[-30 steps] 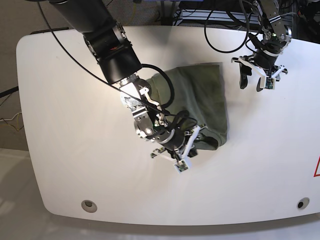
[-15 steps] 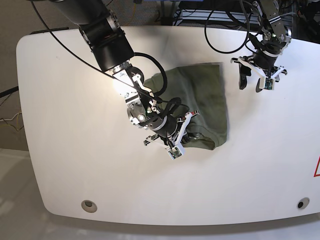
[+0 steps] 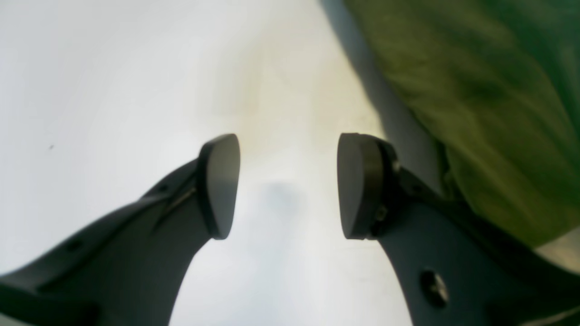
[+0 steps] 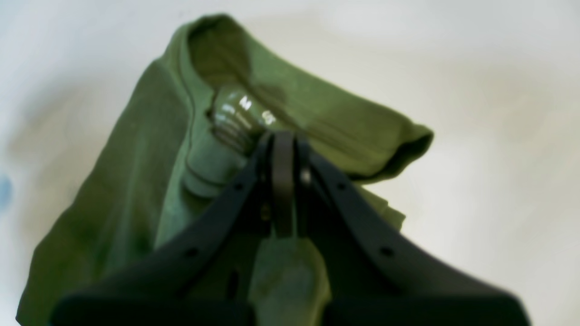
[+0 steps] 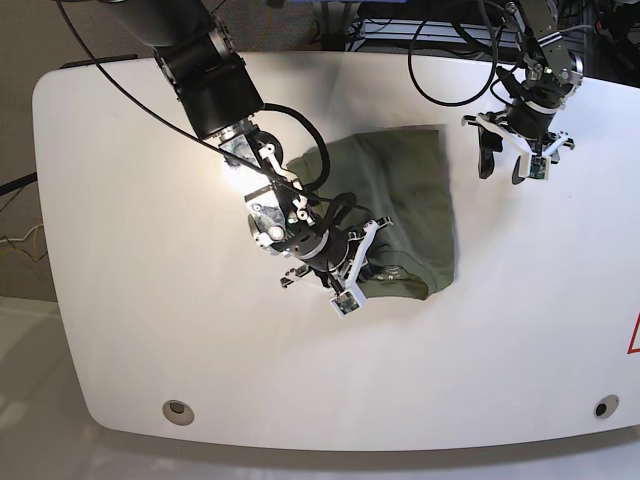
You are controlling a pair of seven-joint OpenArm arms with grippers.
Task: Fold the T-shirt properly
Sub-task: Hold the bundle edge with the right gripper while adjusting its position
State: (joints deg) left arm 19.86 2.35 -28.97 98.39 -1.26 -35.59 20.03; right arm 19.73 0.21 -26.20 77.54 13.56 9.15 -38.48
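Note:
The olive-green T-shirt (image 5: 415, 190) lies bunched in the middle of the white table (image 5: 140, 250), partly folded over itself. My right gripper (image 5: 378, 268) sits at the shirt's near left corner, its fingers pressed together with nothing pinched between them. In the right wrist view the shut gripper (image 4: 283, 145) points at the T-shirt (image 4: 136, 181), whose collar and label show just beyond the tips. My left gripper (image 5: 503, 165) hangs open over bare table, right of the shirt's far corner. The left wrist view shows its open gripper (image 3: 287, 185) empty and the T-shirt (image 3: 489, 90) off to the right.
Black cables (image 5: 440, 60) and equipment crowd the table's back edge. Two round holes (image 5: 178, 408) (image 5: 600, 407) sit near the front edge. A red mark (image 5: 633, 335) shows at the right edge. My right arm (image 5: 210, 80) reaches in from the back left.
My right gripper has moved toward the table's back edge and to the left. The left gripper has stayed where it was, still open.

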